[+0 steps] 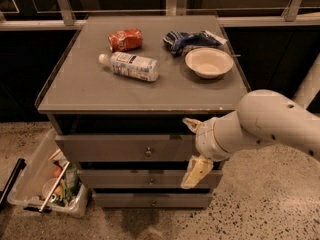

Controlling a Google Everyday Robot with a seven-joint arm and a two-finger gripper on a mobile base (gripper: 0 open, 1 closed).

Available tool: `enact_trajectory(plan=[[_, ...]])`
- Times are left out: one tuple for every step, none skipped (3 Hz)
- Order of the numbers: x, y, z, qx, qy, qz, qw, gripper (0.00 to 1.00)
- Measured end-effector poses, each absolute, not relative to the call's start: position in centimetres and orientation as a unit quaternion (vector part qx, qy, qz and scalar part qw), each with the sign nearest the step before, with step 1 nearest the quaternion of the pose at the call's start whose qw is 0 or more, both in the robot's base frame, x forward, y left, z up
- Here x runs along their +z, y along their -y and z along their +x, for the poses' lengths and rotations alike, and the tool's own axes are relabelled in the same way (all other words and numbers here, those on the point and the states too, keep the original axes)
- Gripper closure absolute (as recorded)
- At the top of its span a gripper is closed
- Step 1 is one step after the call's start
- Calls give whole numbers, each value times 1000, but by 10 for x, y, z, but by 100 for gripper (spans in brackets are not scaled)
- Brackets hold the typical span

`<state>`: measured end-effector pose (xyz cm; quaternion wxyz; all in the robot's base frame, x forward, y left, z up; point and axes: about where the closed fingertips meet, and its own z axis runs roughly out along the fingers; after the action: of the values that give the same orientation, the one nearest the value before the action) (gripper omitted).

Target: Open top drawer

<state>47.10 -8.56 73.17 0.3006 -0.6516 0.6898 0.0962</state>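
Note:
The top drawer (110, 148) is the widest grey front just under the cabinet's top, shut, with a small round metal knob (148, 151) at its centre. My gripper (194, 148) hangs in front of the drawer's right end, to the right of the knob and apart from it. Its two cream fingers are spread open, one up by the cabinet's top edge (191, 124) and one lower down (196, 171) over the second drawer. It holds nothing. My white arm reaches in from the right.
Two shorter drawers (125, 179) sit below. On the cabinet top (75, 84) lie a red can (125, 39), a plastic bottle (131, 65), a blue bag (187, 39) and a white bowl (208, 62). A clear bin (35, 176) of clutter stands on the floor at left.

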Motion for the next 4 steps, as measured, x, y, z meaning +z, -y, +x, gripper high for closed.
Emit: enact_trajectory(plan=[[693,88,485,101,-694,-642,309,0],[693,88,486,101,-694,-642,309,0],[656,91,523,89,-697,-641,309,0],[654,91,523,90,-697,-641,309,0]])
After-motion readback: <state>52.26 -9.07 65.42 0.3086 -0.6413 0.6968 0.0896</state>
